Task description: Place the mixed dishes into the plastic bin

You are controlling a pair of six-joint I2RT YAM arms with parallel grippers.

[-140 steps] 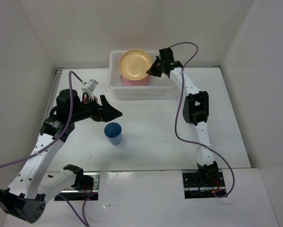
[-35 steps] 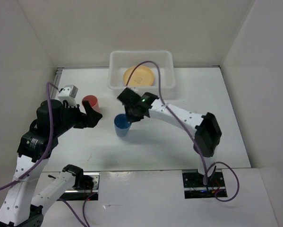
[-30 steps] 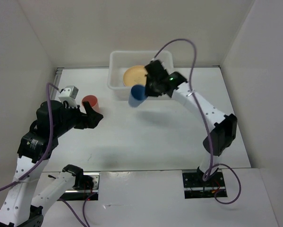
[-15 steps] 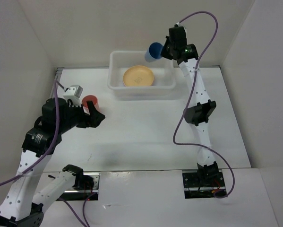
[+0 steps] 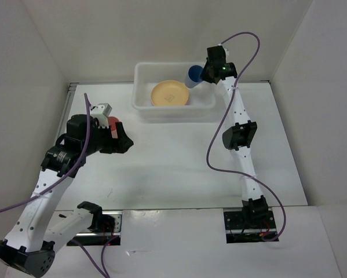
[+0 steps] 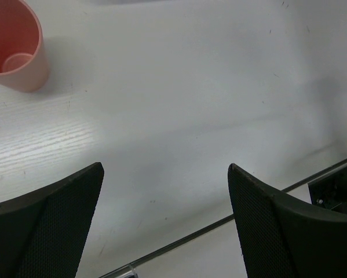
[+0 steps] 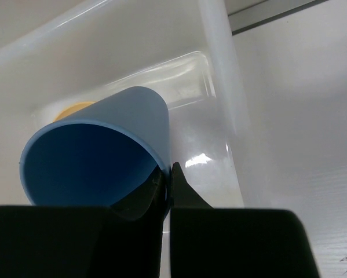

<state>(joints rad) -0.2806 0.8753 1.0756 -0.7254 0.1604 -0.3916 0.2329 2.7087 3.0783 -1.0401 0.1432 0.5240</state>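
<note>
Pinching the blue cup (image 5: pixel 194 75) by its rim with the right gripper (image 7: pixel 167 184) over the bin (image 5: pixel 137 87), at its right end, hovering the left gripper (image 6: pixel 164 168) spread wide above the white tabletop (image 5: pixel 179 150) near the red cup (image 6: pixel 14 46), showing white walls (image 5: pixel 103 35) around.

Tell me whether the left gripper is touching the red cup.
Apart. In the left wrist view, bare table separates the red cup from the open left gripper.

White links (image 5: pixel 237 109), black joints (image 5: pixel 238 136), purple cables (image 5: pixel 208 157), textured black claw fingers (image 6: pixel 51 226)
</note>
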